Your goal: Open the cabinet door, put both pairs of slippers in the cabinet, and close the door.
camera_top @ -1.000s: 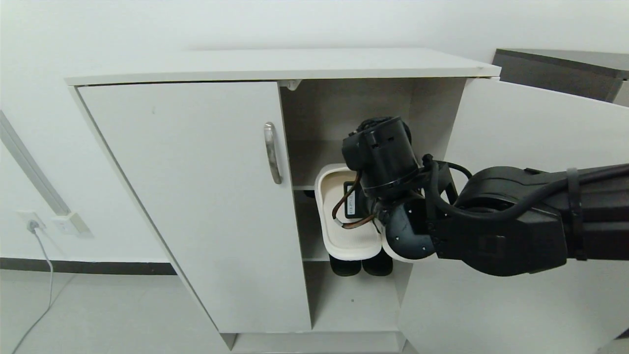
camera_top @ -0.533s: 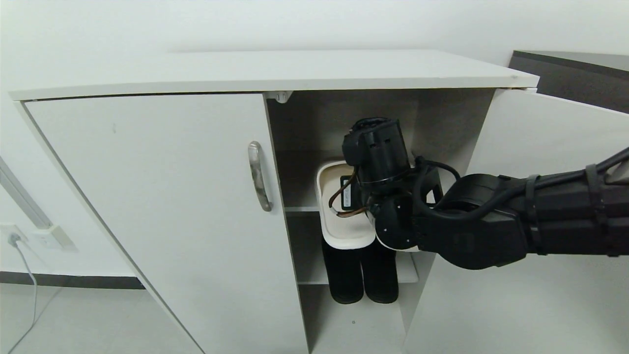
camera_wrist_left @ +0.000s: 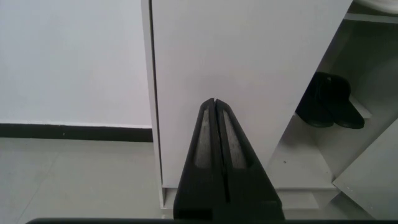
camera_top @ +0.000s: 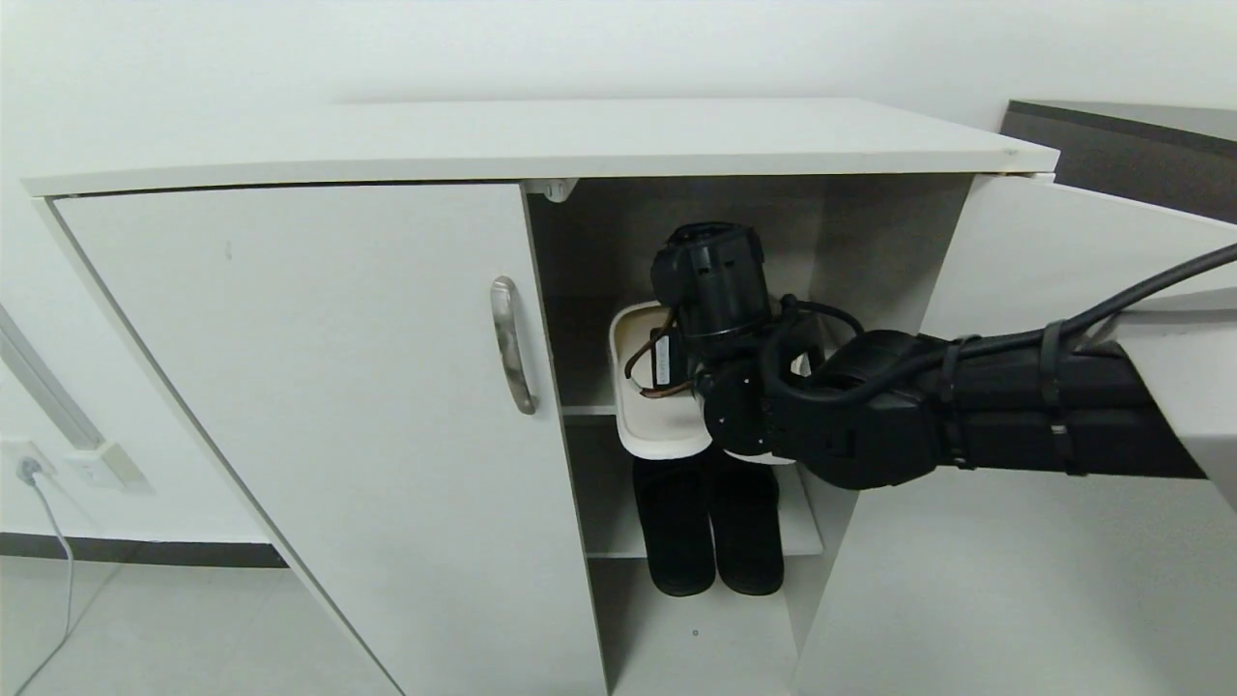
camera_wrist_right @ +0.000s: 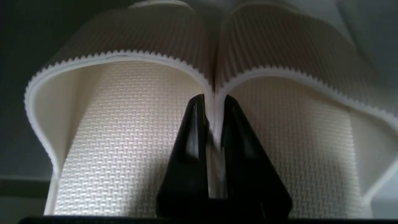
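**Surroundings.** A white cabinet (camera_top: 541, 135) stands against a white wall. Its left door (camera_top: 319, 387) is closed and carries an upright metal handle (camera_top: 510, 343) near its inner edge. The right door (camera_top: 1015, 599) is swung open toward the robot's right, exposing the shelved right compartment. A pair of black slippers (camera_top: 710, 527) lies side by side on the lower shelf, with the near ends overhanging the shelf's front edge. A wall socket (camera_top: 24, 471) with a plugged-in cable sits low on the wall to the left of the cabinet. A dark grey unit (camera_top: 1121, 145) stands behind the open door.

**Obstructions.** The right arm (camera_top: 966, 416) enters the compartment from the right, passing in front of the open door. Its wrist covers most of the right slipper of the white pair.

**Right gripper.** The right gripper (camera_wrist_right: 213, 106) is set narrow. Its fingers clamp the adjoining inner walls of the two white slippers (camera_top: 649, 425), holding them together as a pair. The pair sits inside the compartment at the upper shelf, directly above the black pair. Contact with that shelf cannot be determined.

**Left gripper.** The left gripper (camera_wrist_left: 214, 109) has its fingertips pressed together and holds nothing. It points at the closed left door.
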Motion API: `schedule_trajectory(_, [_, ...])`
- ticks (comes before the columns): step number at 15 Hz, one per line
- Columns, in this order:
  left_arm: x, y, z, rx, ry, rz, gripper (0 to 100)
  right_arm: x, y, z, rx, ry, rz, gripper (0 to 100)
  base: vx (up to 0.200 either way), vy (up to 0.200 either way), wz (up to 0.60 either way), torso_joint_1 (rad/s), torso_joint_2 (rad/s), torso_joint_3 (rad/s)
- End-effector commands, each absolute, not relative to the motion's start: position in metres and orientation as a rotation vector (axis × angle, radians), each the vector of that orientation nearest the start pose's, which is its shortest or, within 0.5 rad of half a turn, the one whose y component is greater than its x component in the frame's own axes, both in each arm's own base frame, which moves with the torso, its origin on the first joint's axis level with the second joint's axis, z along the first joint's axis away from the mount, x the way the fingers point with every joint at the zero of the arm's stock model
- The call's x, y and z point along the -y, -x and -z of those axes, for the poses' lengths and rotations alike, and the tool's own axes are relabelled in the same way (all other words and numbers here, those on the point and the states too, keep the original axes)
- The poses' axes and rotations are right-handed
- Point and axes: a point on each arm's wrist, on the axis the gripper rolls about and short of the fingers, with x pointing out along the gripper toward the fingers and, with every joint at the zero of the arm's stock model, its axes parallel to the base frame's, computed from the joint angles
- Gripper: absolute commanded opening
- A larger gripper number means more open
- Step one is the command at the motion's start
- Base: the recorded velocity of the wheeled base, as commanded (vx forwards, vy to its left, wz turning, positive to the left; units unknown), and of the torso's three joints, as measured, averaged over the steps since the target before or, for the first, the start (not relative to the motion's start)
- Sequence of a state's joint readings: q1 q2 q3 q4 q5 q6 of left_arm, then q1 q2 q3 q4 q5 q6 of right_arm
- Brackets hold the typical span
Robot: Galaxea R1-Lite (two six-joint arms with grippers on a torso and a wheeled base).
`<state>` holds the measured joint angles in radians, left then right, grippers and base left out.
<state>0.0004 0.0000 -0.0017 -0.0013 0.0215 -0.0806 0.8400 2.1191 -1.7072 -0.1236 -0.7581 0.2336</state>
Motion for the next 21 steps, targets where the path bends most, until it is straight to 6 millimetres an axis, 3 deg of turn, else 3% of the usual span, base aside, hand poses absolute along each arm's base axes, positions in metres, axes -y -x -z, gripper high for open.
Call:
schedule_trajectory(1, [0.0,0.023,-0.076,0.004,0.081,-0.024,0,-0.318,-0.322,-0.223,-0.219,-0.02,-0.036,0,0.0,0.0,0.0,0.0,0.0,0.0])
schedule_trajectory(7, [-0.001,0.023,-0.076,0.004,0.083,-0.027,0,-0.317,-0.343,-0.232,-0.213,-0.039,-0.016,0,0.0,0.0,0.0,0.0,0.0,0.0])
schedule_trajectory(19, [-0.001,0.023,-0.076,0.004,0.083,-0.027,0,-0.317,-0.35,-0.226,-0.219,-0.035,-0.014,0,0.0,0.0,0.0,0.0,0.0,0.0])
schedule_trajectory(20, [-0.001,0.023,-0.076,0.004,0.083,-0.027,0,-0.318,-0.35,-0.225,-0.22,-0.035,-0.014,100,0.0,0.0,0.0,0.0,0.0,0.0])
schedule_trajectory(21, [-0.001,0.023,-0.076,0.004,0.083,-0.027,0,-0.318,-0.351,-0.224,-0.222,-0.033,-0.01,100,0.0,0.0,0.0,0.0,0.0,0.0])
